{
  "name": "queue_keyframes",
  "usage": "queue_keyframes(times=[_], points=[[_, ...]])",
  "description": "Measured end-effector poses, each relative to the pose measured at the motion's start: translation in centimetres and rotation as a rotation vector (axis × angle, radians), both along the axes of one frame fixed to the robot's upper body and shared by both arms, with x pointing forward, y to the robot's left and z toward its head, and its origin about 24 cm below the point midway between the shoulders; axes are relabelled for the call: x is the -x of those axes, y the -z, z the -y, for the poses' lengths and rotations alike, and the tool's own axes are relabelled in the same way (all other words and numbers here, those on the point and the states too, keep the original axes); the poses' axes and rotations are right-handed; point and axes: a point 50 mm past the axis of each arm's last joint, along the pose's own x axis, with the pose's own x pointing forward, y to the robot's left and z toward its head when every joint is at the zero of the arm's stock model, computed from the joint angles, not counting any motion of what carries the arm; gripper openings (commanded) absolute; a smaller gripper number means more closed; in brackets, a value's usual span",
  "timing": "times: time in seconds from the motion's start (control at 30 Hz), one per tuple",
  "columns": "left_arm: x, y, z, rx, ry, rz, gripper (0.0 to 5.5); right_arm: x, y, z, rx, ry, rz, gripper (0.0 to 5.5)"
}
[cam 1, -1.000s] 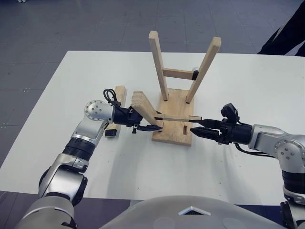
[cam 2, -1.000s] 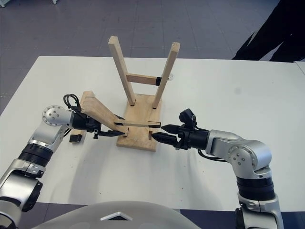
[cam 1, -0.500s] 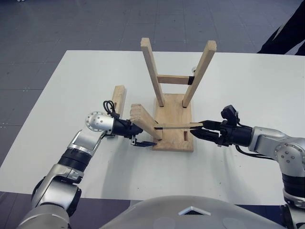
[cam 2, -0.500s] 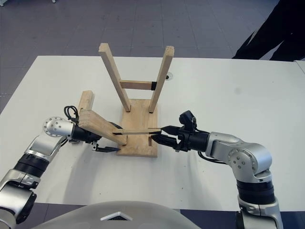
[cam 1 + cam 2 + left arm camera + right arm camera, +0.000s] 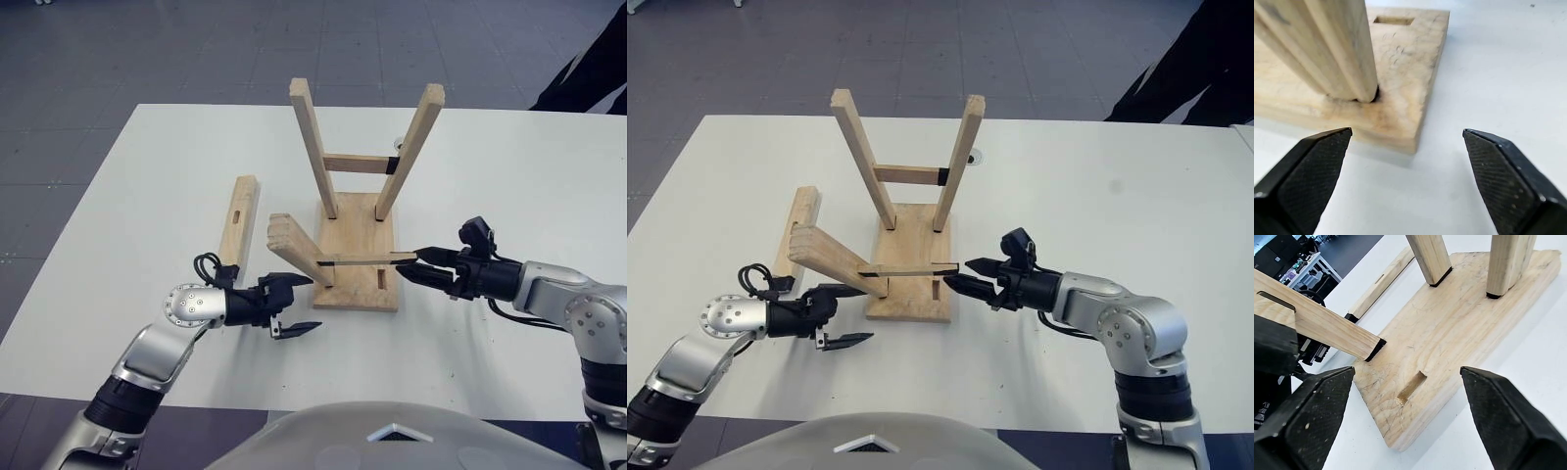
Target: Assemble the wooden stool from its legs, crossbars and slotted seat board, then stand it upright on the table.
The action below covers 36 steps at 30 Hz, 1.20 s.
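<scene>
The slotted seat board lies flat on the white table. Two legs stand in its far slots, joined by a crossbar. A third leg leans leftward from the near left slot. From it a crossbar reaches right, its free end above the board. My right gripper is open, its fingertips right at that free end. My left gripper is open just off the board's near left corner, holding nothing. The empty near right slot is in the right wrist view.
A loose leg lies flat on the table left of the board. The table's near edge runs close below both grippers. Open tabletop spreads to the far left and right.
My left gripper let go of the leaning leg and drew back toward the near edge. The leg stays leaning in its slot. The board was turned square a second ago. The right gripper barely moved.
</scene>
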Motion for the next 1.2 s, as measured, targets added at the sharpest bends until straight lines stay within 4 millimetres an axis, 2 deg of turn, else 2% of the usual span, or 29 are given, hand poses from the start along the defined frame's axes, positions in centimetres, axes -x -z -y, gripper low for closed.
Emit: queue_keyframes(times=[0.27,0.43,0.53,0.63,0.73,0.8,0.83,0.93,1.07,1.13,1.2], points=[[-1.3,1.4,2.0,0.079,-0.199,0.095,4.20,-0.1,0.0,-0.1,0.002,-0.010,0.001,3.99],[-4.0,1.8,2.5,0.082,-0.273,0.151,4.20,-0.3,0.3,0.0,0.014,-0.001,-0.003,3.99],[-4.8,1.6,2.7,0.096,-0.288,0.174,4.20,-0.4,0.3,0.1,0.020,0.007,0.006,3.99],[-4.4,1.1,2.6,0.156,-0.310,0.158,4.20,-0.4,0.4,0.1,0.021,0.015,0.012,3.99],[-2.1,-0.8,0.4,0.339,-0.412,0.046,4.07,-0.2,0.5,0.0,0.016,0.020,0.011,3.99],[-1.4,-3.2,-2.0,0.466,-0.506,0.020,3.75,-0.1,0.7,-0.1,0.010,0.027,0.011,3.99],[-1.3,-5.2,-3.4,0.525,-0.536,0.044,3.60,0.0,0.8,-0.2,0.005,0.032,0.009,3.99],[-1.9,-10.5,-4.8,0.684,-0.562,0.119,3.13,0.4,1.1,-0.4,-0.001,0.041,0.002,3.99],[-4.6,-19.9,-4.0,0.949,-0.534,0.257,2.50,0.4,1.1,-0.6,-0.007,0.047,0.008,3.99],[-5.5,-22.9,-2.8,1.063,-0.520,0.247,2.43,0.3,1.1,-0.7,-0.014,0.055,0.019,3.99],[-6.5,-23.9,-0.9,1.120,-0.497,0.163,2.43,0.2,1.1,-0.9,-0.013,0.056,0.024,3.99]])
